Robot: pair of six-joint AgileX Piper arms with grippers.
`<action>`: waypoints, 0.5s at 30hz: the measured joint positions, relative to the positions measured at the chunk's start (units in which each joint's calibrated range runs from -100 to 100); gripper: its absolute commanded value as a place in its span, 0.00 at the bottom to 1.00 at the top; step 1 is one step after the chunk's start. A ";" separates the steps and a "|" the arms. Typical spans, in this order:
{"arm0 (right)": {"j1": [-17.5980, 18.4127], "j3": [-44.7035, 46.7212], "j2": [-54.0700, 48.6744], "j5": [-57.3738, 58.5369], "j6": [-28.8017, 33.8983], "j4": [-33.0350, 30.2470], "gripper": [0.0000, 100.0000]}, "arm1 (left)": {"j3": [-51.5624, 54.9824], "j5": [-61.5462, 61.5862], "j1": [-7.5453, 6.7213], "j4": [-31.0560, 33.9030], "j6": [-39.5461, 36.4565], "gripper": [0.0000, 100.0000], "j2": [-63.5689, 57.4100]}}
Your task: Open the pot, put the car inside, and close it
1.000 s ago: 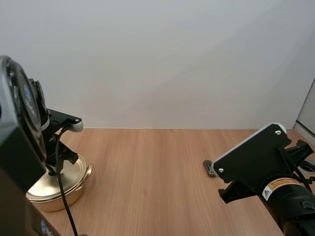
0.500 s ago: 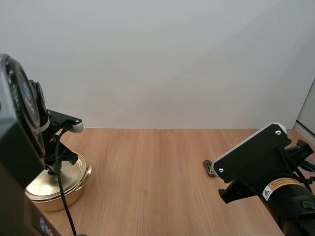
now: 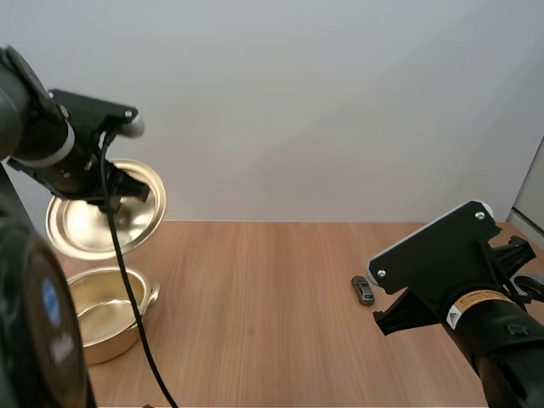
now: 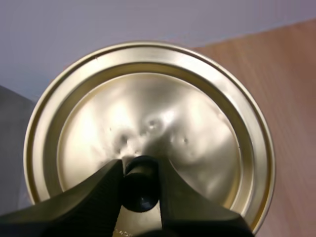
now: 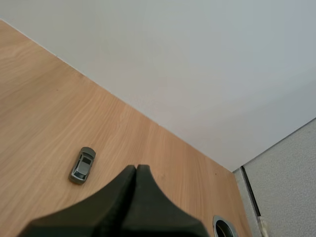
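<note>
Lid (image 3: 85,225): gold, off the pot, up in the air above it and steeply tilted. Left jaws are clenched on its black knob (image 4: 140,185), one finger on each side, with the knob squarely between them in the left wrist view.

Pot (image 3: 127,331): gold, open, on the table (image 3: 272,331) at its left edge. Nothing visible inside.

Car (image 3: 363,290): small, grey, on its wheels on the table right of centre. Well apart from the pot, just ahead of the right arm, clear on all sides.

Right jaws: pressed together on nothing, one dark wedge above the table, the car near in front of them.

Step in hand, as I judge it: the pot is open, and the lid needs to be out of the way while the car goes in.

Handling notes:
- Lid: grip the knob firmly. The lid hangs tilted from a small round knob and could swing or slip.
- Lid position: hold it high or to the far side, so the pot mouth is free for an arm coming from the right.
- Car pick-up: part the right jaws first, come down over the car, and close low across its narrow width, since it is small and flat.
- Car delivery: a long carry across the table would follow. Release low over the pot mouth.
</note>
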 measured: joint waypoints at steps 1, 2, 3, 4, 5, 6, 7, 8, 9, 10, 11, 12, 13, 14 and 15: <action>0.00 -0.92 2.01 0.00 1.03 0.01 0.00 | -0.67 0.22 0.00 -1.75 0.26 0.00 -1.98; 0.00 -2.09 3.98 -0.15 2.22 0.59 0.00 | -1.21 0.22 0.00 -3.23 0.78 0.00 -3.56; 0.00 -3.15 5.57 -0.74 3.32 1.19 0.00 | -1.61 0.22 0.00 -4.95 1.59 0.00 -5.54; 0.00 -4.50 7.55 -0.79 4.12 2.29 0.00 | -1.75 0.65 0.00 -6.69 2.24 0.00 -7.54; 0.00 -5.90 9.53 -0.63 4.72 3.81 0.00 | -1.88 0.81 0.00 -8.48 2.97 0.00 -9.53; 0.00 -7.47 11.54 -0.63 4.85 5.08 0.00 | -1.88 1.03 0.00 -9.86 3.27 0.00 -11.51; 0.00 -9.14 13.53 -0.63 4.97 6.42 0.00 | -1.88 1.03 0.00 -12.08 3.25 0.00 -13.87; 0.00 -9.84 14.32 -0.63 4.83 7.01 0.00 | -1.88 1.03 0.00 -12.79 3.25 0.00 -14.27; 0.00 -11.37 16.68 -0.80 4.72 8.11 0.00 | -1.88 1.03 0.00 -14.56 3.06 0.00 -16.27; 0.00 -13.38 18.68 -0.61 4.72 9.34 0.00 | -1.88 0.22 0.00 -17.08 2.79 0.00 -19.45; 0.00 -15.82 21.50 -1.55 4.63 10.37 0.06 | -1.88 -0.66 0.00 -18.86 2.23 0.00 -21.58; 0.00 -17.17 23.07 -1.80 4.63 10.99 0.15 | -1.88 -1.50 0.00 -20.72 1.65 0.00 -23.26; 0.00 -19.05 25.40 -1.95 4.63 11.14 0.25 | -1.88 -2.94 0.00 -22.33 0.50 0.00 -25.31; 0.00 -20.53 27.42 -2.12 4.63 11.28 0.36 | -1.88 -4.34 0.00 -23.54 -0.37 0.00 -27.36; 0.00 -21.39 29.04 -2.12 4.63 11.28 0.44 | -1.88 -6.25 0.00 -24.43 -1.04 0.00 -29.39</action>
